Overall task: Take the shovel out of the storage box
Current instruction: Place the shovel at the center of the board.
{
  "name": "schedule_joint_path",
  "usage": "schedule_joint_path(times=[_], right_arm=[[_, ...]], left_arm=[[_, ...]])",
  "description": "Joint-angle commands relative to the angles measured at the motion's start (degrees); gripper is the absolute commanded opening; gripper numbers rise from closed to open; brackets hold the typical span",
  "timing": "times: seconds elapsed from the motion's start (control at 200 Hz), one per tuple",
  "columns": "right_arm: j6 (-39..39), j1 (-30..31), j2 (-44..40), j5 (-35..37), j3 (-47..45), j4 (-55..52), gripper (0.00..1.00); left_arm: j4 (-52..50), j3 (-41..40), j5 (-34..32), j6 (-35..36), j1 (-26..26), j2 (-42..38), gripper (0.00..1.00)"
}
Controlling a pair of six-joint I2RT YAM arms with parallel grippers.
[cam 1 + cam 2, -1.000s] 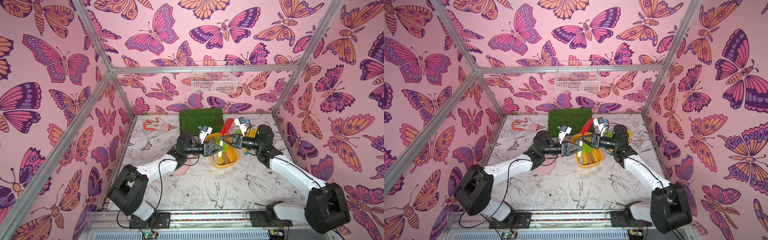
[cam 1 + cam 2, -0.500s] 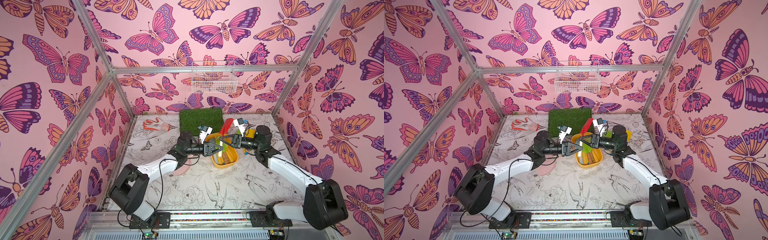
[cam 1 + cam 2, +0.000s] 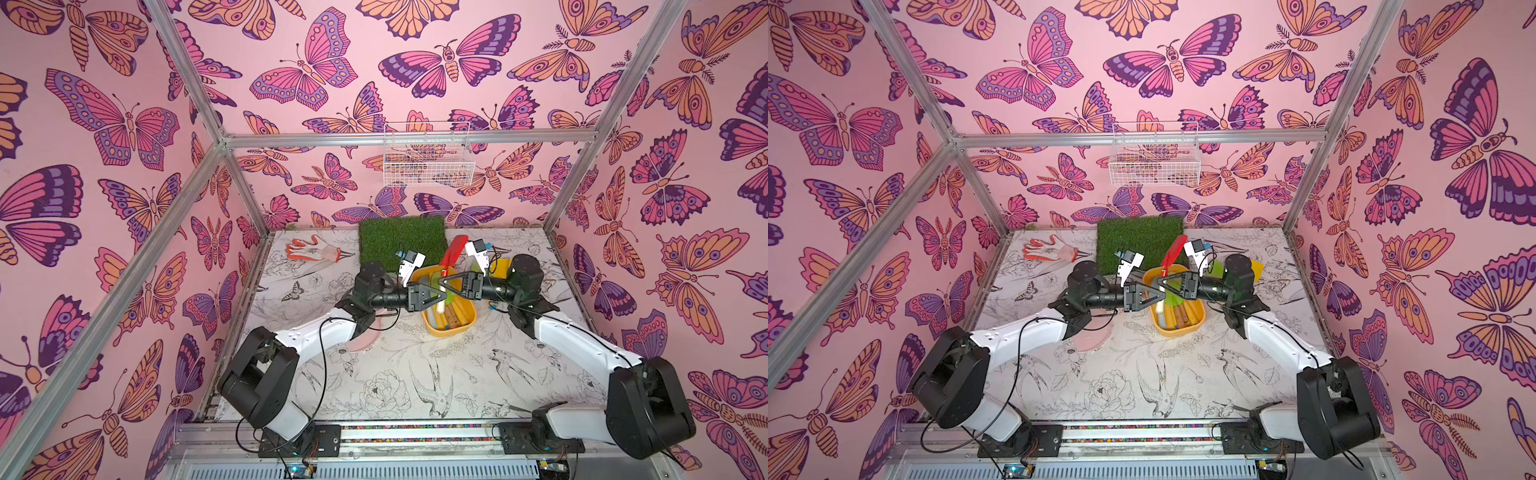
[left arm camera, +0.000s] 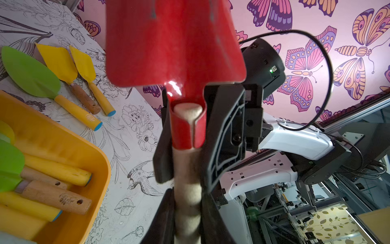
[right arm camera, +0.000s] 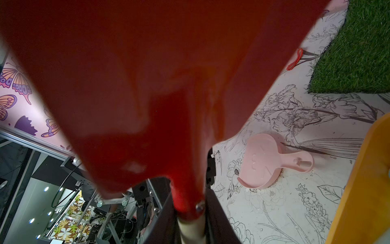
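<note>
Over the storage box [image 3: 448, 333] at mid-frame, the jaws of the left gripper [image 3: 434, 292] and right gripper [image 3: 443, 284] both clench the handle of the red shovel [image 3: 454, 250].

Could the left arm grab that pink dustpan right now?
Probably not yet: the left tool is shut on the red shovel, so it must let go first. The pink dustpan lies below that arm.

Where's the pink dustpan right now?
In both top views the dustpan lies on the table, partly under the left arm, left of the yellow storage box.
</note>
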Motion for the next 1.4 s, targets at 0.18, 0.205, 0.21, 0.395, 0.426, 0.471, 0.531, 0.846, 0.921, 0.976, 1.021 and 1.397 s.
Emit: schedule_joint_path(times=[0.18, 0.205, 0.21, 0.395, 0.426, 0.471, 0.531, 0.846, 0.921, 0.976, 1.021, 1.397], right_arm=[[-5.1, 0.4, -2.0, 1.5, 1.8, -4.9, 0.1], [-6.7, 0.4, -2.4, 2.4, 2.3, -7.5, 0.09], [-6.9, 0.4, -2.5, 2.5, 2.4, -8.1, 0.09], [-19.9, 0.4, -4.9, 13.9, 7.9, -31.1, 0.08], [-20.8, 0.4, -4.8, 16.0, 8.7, -33.2, 0.07], [-22.0, 0.4, -4.6, 19.0, 9.7, -36.7, 0.08], [-23.0, 0.4, -4.1, 22.8, 10.9, -40.0, 0.08], [-26.3, 0.3, -2.4, 51.9, 16.5, -55.9, 0.08], [-27.6, 0.4, -1.2, 59.8, 18.3, -60.4, 0.08], [-28.3, 0.2, 0.2, 65.5, 19.7, -63.1, 0.09], [-28.5, -0.2, 1.5, 69.5, 20.8, -65.1, 0.09], [-29.9, -14.9, 11.5, 75.1, 25.3, -71.3, 0.09]], left_arm=[[3.0, 0.2, 0.8, 1.1, -0.2, 0.6, 0.36], [3.0, 0.1, 0.6, 1.1, -0.1, 0.6, 0.39], [3.0, 0.0, 0.5, 1.1, 0.0, 0.6, 0.39], [-1.3, -1.6, -3.0, 4.1, 0.5, -0.3, 0.47], [-3.4, -1.6, -4.1, 5.4, 0.5, -0.7, 0.47], [-6.3, -1.8, -6.2, 7.5, 0.5, -1.4, 0.47], [-9.9, -2.2, -9.4, 9.5, 0.4, -2.6, 0.47], [-25.7, -4.6, -30.1, 18.3, -0.3, -7.4, 0.48], [-25.9, -6.0, -32.4, 19.6, -0.8, -7.4, 0.48], [-25.8, -6.7, -33.2, 20.3, -1.1, -7.0, 0.47], [-25.9, -7.0, -33.7, 20.6, -1.2, -6.5, 0.48], [-25.8, -7.4, -34.3, 22.8, -1.9, -4.3, 0.48]])
